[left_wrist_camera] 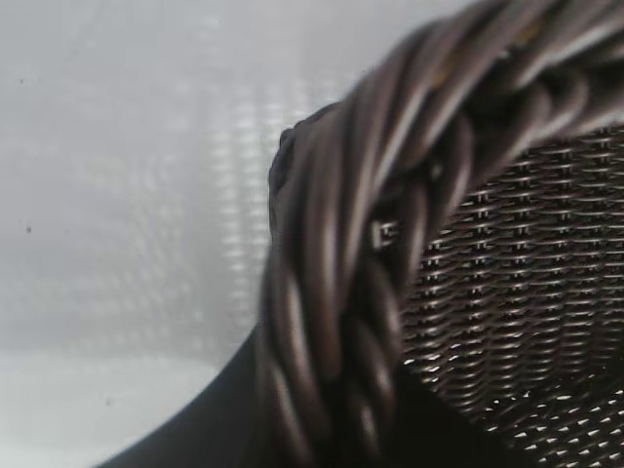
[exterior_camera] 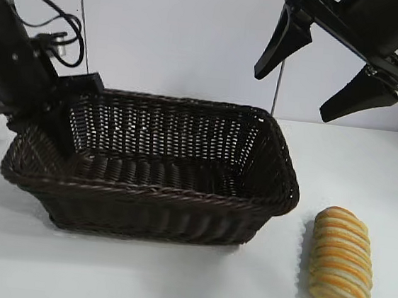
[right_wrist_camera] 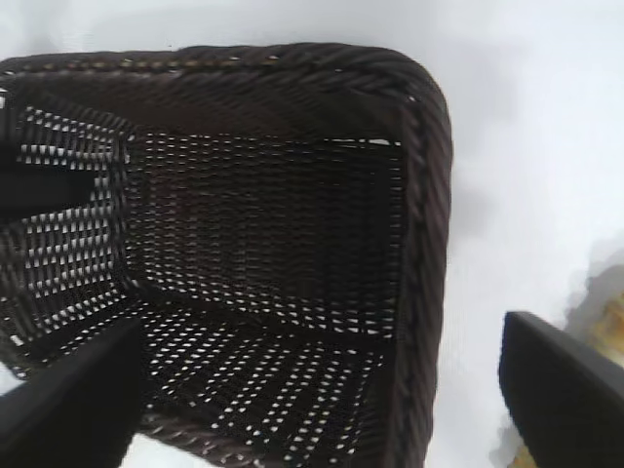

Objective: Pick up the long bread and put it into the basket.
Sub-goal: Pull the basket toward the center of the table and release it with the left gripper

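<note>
the long bread (exterior_camera: pixel 342 261) lies on the white worktop (exterior_camera: pixel 171 281) in the lower right of the exterior frame, just beside the right end of the basket (exterior_camera: pixel 151 187) but not touching it. its ridged orange stripes run crosswise and no pincer is on it.

the basket sits in the middle of the exterior frame, its long side facing the camera, with nothing visible inside it.

the right pincer (exterior_camera: pixel 329 66) hangs in the upper right of the exterior frame, above the basket's right end and the bread, well clear of both. it is released, its two dark fingers (exterior_camera: pixel 285 44) spread wide apart and pointing down. in the right wrist view those fingers (right_wrist_camera: pixel 570 395) frame the basket (right_wrist_camera: pixel 429 244) from above, and a blurred sliver of the bread (right_wrist_camera: pixel 609 312) shows at the far right edge.

the left arm reaches down at the left edge of the exterior frame, over the basket's left rim, and its end straddles that rim, one finger inside the basket and the other outside. the left pincer's tips are hidden there, so i cannot tell whether it is released or clenched. the left wrist view is filled by the braided rim (left_wrist_camera: pixel 370 244), very near the camera.
</note>
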Tool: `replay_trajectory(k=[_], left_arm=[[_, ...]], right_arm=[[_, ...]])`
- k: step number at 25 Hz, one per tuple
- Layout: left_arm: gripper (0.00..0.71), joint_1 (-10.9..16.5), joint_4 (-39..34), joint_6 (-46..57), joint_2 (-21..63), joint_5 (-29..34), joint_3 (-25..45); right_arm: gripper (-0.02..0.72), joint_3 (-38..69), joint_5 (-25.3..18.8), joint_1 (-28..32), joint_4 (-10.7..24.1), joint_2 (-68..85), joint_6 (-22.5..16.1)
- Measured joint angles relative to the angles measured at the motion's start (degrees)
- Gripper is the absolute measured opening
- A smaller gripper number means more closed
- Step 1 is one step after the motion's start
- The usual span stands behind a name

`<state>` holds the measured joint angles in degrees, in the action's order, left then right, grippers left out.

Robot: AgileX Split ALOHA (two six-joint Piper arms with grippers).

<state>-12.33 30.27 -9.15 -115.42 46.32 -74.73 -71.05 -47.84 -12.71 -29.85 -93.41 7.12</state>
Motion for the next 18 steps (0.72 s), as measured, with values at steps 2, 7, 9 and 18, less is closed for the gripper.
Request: replay_trajectory(k=[2,7,9,18], left_arm=[[0.249,0.00,0.77,0.00,0.00,0.00,0.00],[0.591,0.00,1.42,0.00,0.00,0.95,-0.62],[0.638,0.00,0.90,0.00,0.49,2.29,-1.26],[0.680,0.00,-18.23,7.63,5.95,13.06,-12.16]], right_arm=[[0.695,0.00,0.00,0.00,0.00,0.00,0.00],[0.695,0.00,0.04,0.00,0.00,0.00,0.00],[0.695,0.00,0.04,0.00,0.00,0.00,0.00],[0.695,0.00,0.23,0.00,0.00,0.00,0.00]])
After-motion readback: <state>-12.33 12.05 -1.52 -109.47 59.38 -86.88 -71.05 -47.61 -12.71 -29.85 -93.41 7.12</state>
